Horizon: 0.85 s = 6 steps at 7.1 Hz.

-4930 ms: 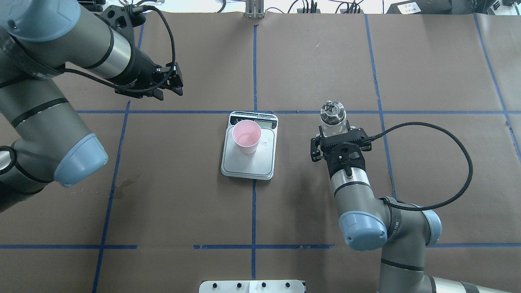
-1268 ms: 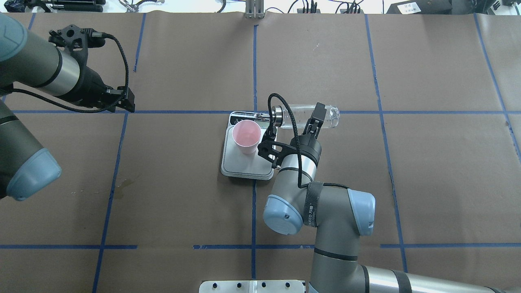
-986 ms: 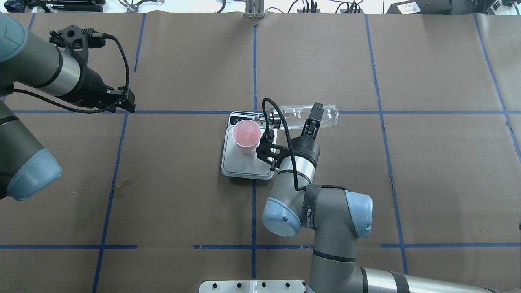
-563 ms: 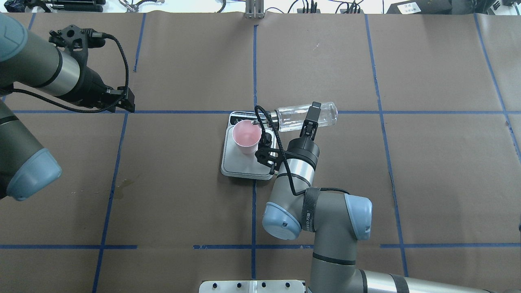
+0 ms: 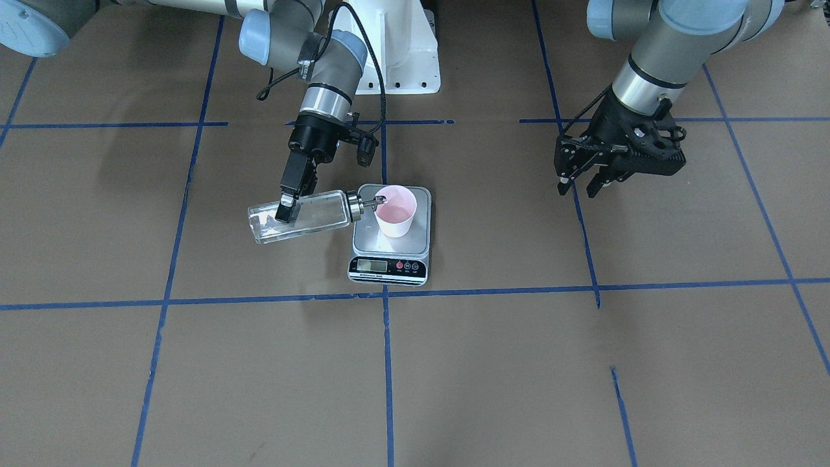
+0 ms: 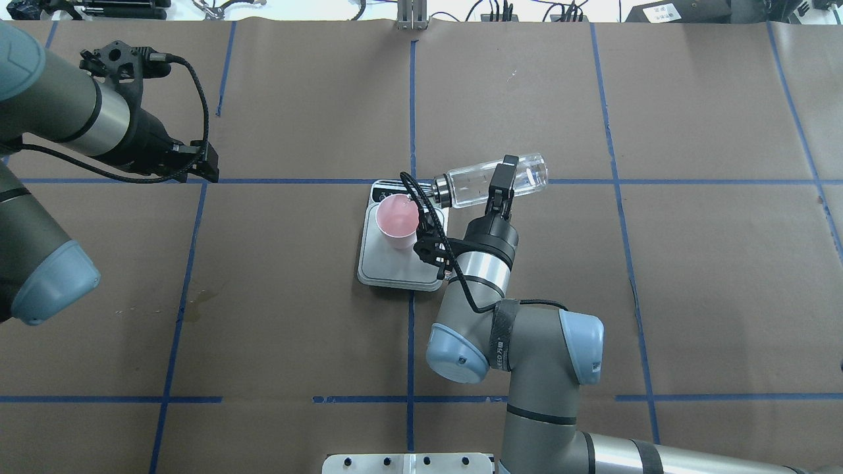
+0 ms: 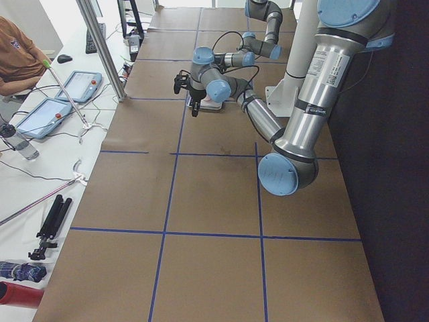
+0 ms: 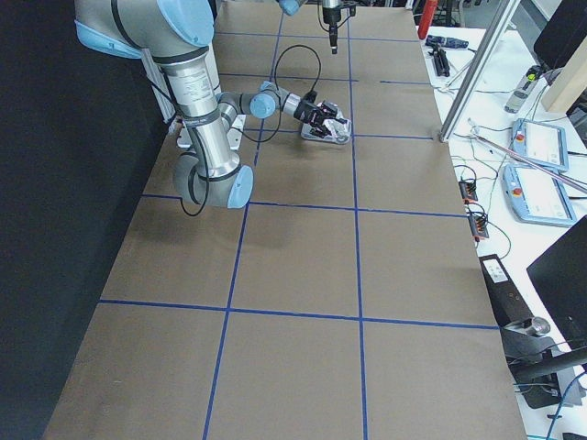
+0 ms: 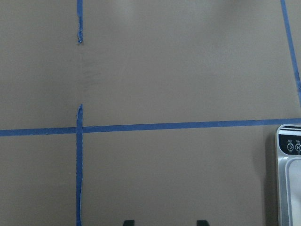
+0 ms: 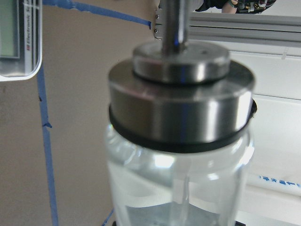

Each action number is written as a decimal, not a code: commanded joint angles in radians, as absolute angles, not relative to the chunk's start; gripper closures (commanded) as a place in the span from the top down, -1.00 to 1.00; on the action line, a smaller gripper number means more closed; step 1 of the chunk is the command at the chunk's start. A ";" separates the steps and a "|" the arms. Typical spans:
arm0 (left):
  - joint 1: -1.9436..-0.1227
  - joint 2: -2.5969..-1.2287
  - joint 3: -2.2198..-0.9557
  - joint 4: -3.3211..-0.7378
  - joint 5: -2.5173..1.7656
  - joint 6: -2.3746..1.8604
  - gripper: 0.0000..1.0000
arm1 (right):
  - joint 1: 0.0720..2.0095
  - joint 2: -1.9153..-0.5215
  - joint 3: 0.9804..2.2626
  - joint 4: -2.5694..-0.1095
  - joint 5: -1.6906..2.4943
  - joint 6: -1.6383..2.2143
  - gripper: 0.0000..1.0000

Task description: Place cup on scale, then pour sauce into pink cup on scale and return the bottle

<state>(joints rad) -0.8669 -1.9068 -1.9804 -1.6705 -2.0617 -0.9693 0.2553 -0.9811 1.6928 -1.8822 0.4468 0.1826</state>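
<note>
My right gripper (image 6: 502, 183) is shut on the clear glass bottle (image 6: 469, 187) and holds it tipped almost flat in the air. The bottle's metal spout (image 5: 368, 203) reaches over the rim of the pink cup (image 6: 397, 221). The cup stands upright on the silver scale (image 6: 394, 268), towards its display end, and shows in the front view (image 5: 395, 213) too. The right wrist view shows the bottle's metal collar (image 10: 181, 110) close up, with clear liquid behind the glass. My left gripper (image 6: 207, 166) is open and empty, far to the left of the scale, above the paper.
Brown paper with blue tape lines covers the table. A small dark stain (image 6: 199, 301) lies front left of the scale. A white mounting plate (image 6: 408, 463) sits at the near edge. The left wrist view catches the scale's corner (image 9: 288, 179).
My right gripper has carried the bottle from its standing spot on the right to the scale and tipped it; over the last second the base rose and the spout came over the cup. My left arm drew back.
</note>
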 commanded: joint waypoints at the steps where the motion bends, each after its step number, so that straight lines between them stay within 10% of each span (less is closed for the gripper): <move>1: -0.867 -1.907 -1.980 -1.671 -2.063 -0.969 0.08 | 0.256 -0.980 1.697 -1.884 0.416 0.121 -1.00; 6: -0.868 -1.907 -1.980 -1.671 -2.065 -0.971 0.08 | 0.268 -0.989 1.755 -1.884 0.391 0.036 -1.00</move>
